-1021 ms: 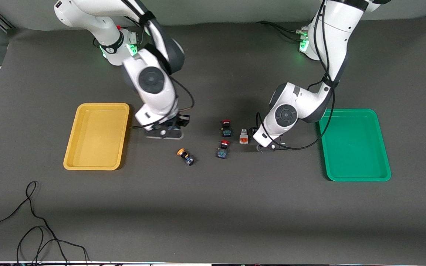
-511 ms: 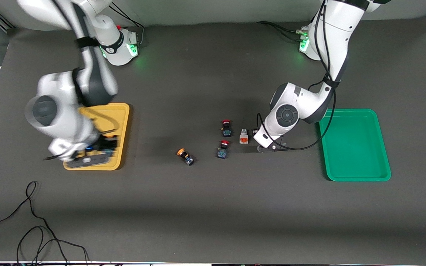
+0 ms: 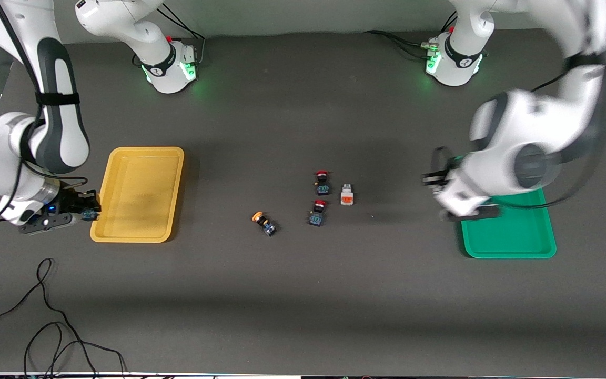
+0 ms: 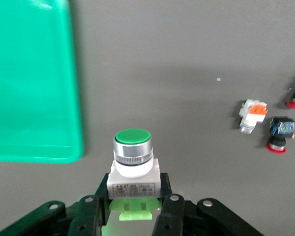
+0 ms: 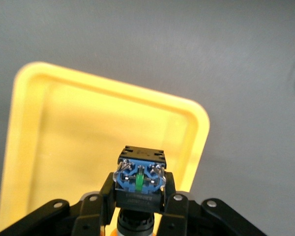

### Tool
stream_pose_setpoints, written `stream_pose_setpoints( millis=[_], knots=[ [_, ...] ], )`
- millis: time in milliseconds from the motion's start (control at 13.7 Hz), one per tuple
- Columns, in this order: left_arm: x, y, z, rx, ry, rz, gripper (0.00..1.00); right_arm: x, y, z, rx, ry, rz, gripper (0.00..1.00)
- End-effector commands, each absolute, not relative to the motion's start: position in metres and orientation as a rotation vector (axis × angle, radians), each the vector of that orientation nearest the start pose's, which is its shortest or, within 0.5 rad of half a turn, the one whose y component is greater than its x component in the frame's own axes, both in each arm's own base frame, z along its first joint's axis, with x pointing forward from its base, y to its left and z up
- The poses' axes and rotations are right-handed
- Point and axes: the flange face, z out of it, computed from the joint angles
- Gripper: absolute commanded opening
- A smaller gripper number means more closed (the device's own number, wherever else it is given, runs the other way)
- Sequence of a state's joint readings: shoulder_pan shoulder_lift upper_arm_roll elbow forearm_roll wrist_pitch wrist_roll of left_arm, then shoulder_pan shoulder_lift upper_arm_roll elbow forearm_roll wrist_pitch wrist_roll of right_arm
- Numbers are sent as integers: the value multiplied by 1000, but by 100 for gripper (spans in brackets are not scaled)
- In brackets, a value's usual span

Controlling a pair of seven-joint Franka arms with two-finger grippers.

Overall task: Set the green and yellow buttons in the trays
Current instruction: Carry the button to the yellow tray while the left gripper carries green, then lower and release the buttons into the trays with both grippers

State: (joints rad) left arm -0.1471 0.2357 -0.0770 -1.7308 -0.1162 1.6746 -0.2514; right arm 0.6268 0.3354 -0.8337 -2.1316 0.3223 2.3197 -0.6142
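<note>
Your green button (image 4: pixel 132 155), with its round green cap and white body, is clamped in the left gripper (image 4: pixel 133 209). In the front view that gripper (image 3: pixel 442 181) is up in the air over the table, right at the edge of the green tray (image 3: pixel 513 237). The tray sits at the left arm's end of the table.

Your right gripper (image 5: pixel 138 206) is clamped on a button with a black and blue body (image 5: pixel 139 177). You cannot see its cap color. In the front view this gripper (image 3: pixel 83 205) hangs just beside the yellow tray (image 3: pixel 137 192), off its outer edge, at the right arm's end of the table.

1 yellow-capped button (image 3: pixel 263 221) lies on its side on the mat between the 2 trays. Near it lie 2 red-capped switches (image 3: pixel 322 181) (image 3: pixel 317 211), 1 nearer the front camera than the other. A small white and orange switch (image 3: pixel 346 195) lies just beside them, toward the green tray.

A black cable (image 3: pixel 45 321) curls on the mat near the front camera.
</note>
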Motion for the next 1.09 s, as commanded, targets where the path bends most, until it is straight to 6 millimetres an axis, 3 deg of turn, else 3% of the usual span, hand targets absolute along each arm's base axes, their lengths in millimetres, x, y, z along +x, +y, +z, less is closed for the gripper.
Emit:
stream_pose_setpoints(
  millis=[0, 219, 292, 365, 438, 511, 657, 803, 1021],
  knots=[
    [583, -49, 430, -3147, 106, 522, 0, 545, -102, 238, -3142, -345, 33, 25],
    [588, 50, 400, -3137, 238, 514, 0, 538, -103, 198, -3087, -355, 17, 25],
    [587, 71, 385, -3136, 296, 486, 0, 538, -103, 196, -3079, -351, 7, 35],
    [584, 91, 363, -3127, 321, 454, 0, 539, -102, 197, -3074, -354, 8, 64],
    [581, 102, 344, -3110, 329, 418, 0, 540, -101, 198, -3073, -344, 4, 92],
    [579, 105, 325, -3099, 338, 398, 0, 542, -100, 202, -3070, -331, -8, 100],
    [574, 113, 290, -3100, 330, 375, 0, 548, -92, 215, -3041, -347, -27, 100],
    [566, 113, 256, -3102, 339, 338, 0, 559, -92, 241, -3018, -387, -17, 100],
    [554, 119, 211, -3108, 334, 252, 0, 596, -69, 324, -3076, -428, 75, 100]
  ],
)
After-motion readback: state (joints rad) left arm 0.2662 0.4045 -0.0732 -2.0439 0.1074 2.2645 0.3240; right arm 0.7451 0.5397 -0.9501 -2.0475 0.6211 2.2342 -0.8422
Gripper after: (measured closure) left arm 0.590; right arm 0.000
